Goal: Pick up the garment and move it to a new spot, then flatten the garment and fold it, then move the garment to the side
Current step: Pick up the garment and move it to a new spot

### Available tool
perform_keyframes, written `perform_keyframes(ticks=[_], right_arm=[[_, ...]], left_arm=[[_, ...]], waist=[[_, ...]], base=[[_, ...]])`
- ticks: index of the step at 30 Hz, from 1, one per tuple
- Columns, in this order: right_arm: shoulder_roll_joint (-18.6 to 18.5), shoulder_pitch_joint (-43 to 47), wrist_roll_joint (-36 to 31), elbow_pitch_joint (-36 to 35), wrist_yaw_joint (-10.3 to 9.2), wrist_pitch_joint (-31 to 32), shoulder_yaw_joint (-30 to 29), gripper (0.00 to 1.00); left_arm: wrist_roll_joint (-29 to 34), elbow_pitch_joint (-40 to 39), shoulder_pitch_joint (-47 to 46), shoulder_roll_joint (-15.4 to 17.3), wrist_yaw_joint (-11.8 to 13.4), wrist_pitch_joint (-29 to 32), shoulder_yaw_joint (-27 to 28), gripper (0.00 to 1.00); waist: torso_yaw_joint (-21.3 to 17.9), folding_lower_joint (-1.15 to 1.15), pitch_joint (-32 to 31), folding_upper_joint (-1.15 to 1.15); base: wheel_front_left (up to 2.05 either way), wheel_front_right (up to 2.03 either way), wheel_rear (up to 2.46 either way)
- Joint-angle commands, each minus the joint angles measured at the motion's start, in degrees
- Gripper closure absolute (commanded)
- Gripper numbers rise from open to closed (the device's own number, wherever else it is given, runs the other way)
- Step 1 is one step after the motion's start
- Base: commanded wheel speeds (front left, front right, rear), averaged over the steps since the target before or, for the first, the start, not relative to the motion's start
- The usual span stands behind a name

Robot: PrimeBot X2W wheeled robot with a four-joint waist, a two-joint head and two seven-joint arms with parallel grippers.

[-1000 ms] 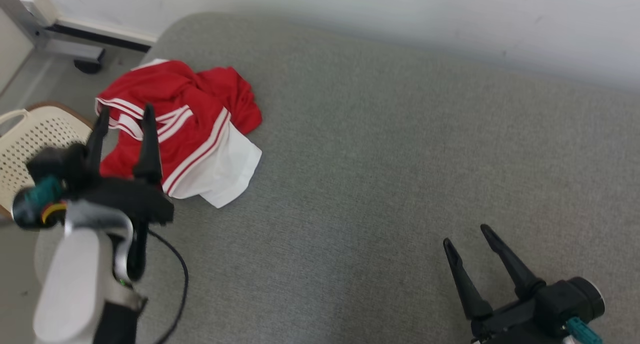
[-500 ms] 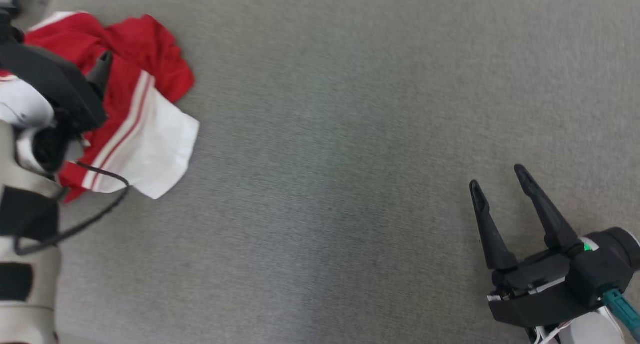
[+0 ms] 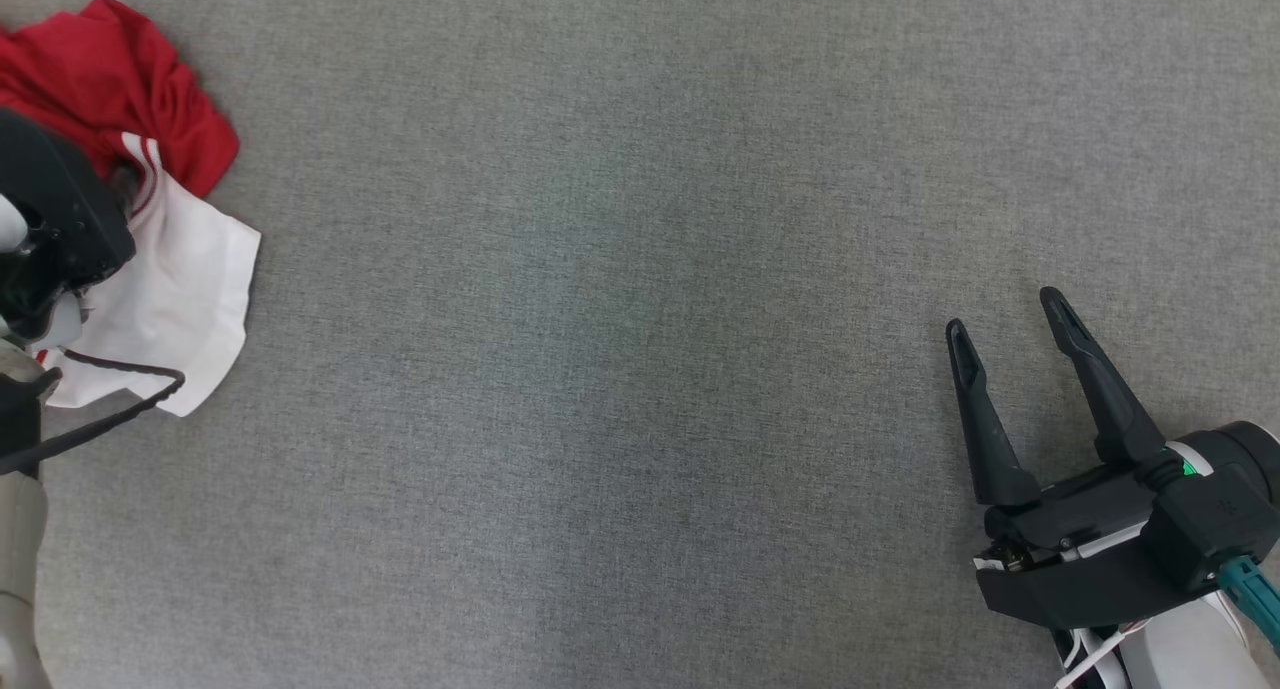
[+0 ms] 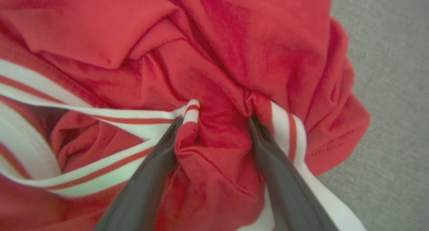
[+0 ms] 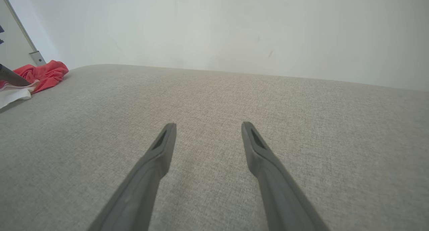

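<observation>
Red garment point(image 3: 150, 129) heaped lengthwise near-far, white hem point(image 3: 195, 309) nearest, left jaws wide astride fold point(image 4: 218, 140), right jaws wide, empty

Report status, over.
Left claw open, pressed into garment, fabric bunched inside. Right claw open, empty, over grey surface. Black cable crosses garment's white part.
</observation>
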Motion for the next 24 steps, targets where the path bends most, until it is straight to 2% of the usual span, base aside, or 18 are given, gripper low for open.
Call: perform_keyframes(ticks=[1,3,4,5,8,13,20,24], right_arm=[[0.2,-0.3,-0.5,-0.1,-0.14,-0.1,-0.1,0.00],[0.1,-0.5,-0.5,-0.1,-0.14,-0.1,0.0,0.00],[0.1,-0.6,-0.4,0.0,-0.14,-0.1,-0.1,0.00],[0.2,-0.6,-0.3,0.0,-0.14,-0.1,-0.1,0.00],[0.5,-0.5,0.1,0.3,-0.14,-0.1,-0.1,0.00],[1.3,0.3,1.0,1.3,-0.14,-0.1,1.1,0.00],[3.4,2.3,1.9,3.0,-0.14,0.0,2.2,0.00],[4.6,3.8,2.3,3.7,-0.14,-0.1,2.7,0.00]], left_arm=[[-0.2,1.3,0.8,-1.0,-0.4,-0.2,-0.5,0.00],[0.2,1.6,0.9,-1.0,-0.8,-1.9,-1.1,0.00],[0.1,1.6,0.9,-1.0,-0.7,-3.3,-1.0,0.13],[0.0,1.5,0.8,-1.1,-0.8,-4.6,-0.8,1.00],[-0.2,1.6,0.9,-1.3,-1.1,-7.0,-0.9,1.00],[-0.3,0.1,1.9,-0.8,-1.5,-15.5,-1.5,1.00],[-2.6,-4.2,5.0,-1.7,-2.1,-27.4,-1.9,1.00],[-5.5,-9.4,6.6,-2.4,-2.0,-28.5,-4.0,1.00]], waist=[[-0.5,0.00,0.5,-0.01],[-0.5,0.00,0.5,-0.01],[-0.5,0.00,0.4,-0.01],[-0.4,0.00,0.1,-0.01],[-0.4,0.00,-0.6,-0.01],[-0.6,0.00,-4.2,-0.01],[-2.0,0.00,-12.3,-0.01],[-3.1,0.00,-16.4,-0.01]], base=[[0.00,0.00,0.00],[0.00,0.00,0.00],[0.00,0.00,0.00],[0.00,0.00,0.00],[0.00,0.00,0.00],[0.00,0.00,0.00],[0.00,0.00,0.00],[0.00,0.00,0.00]])
